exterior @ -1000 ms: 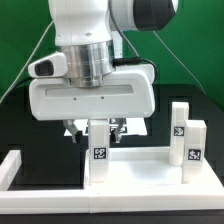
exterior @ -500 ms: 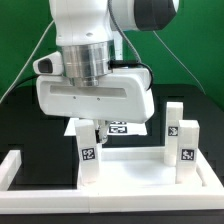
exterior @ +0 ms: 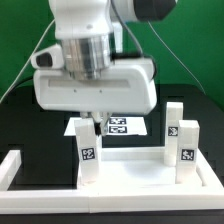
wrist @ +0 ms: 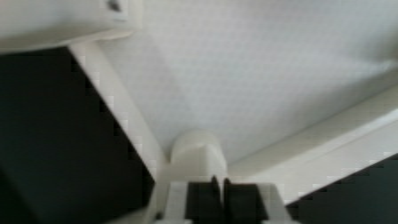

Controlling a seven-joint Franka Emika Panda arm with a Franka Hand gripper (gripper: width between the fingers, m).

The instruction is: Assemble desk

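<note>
- At the exterior view's left, a long white border bar point(exterior: 14, 166) runs along the edge of the black counter point(exterior: 22, 122).
- Just right of it, one short square desk leg point(exterior: 88, 150) stands upright on the white desk top point(exterior: 130, 172), near that top's left end, with a small black-and-white tag point(exterior: 87, 153) on its face.
- My end effector point(exterior: 93, 122) hangs directly over that leg, right at its upper end; the fingertips show below my wide white hand housing point(exterior: 93, 90) in the exterior view.
- In the wrist view, my end effector point(wrist: 214, 190) shows two fingers point(wrist: 182, 200) close together with only a thin dark slit between them, and the leg point(wrist: 196, 157) appears just ahead of them. The picture is blurred, but I am not pinching the leg, merely hovering at it.
- Behind the leg, in the middle of the exterior view, the marker board point(exterior: 122, 126) lies flat on the counter.
- Further right, two more legs stand upright on the desk top: one point(exterior: 174, 118) farther back and one point(exterior: 187, 150) nearer the front, just beside each other, each with a tag.
- The desk top itself lies flat at the front of the counter, and in the wrist view its pale surface point(wrist: 267, 80) fills most of the frame.
</note>
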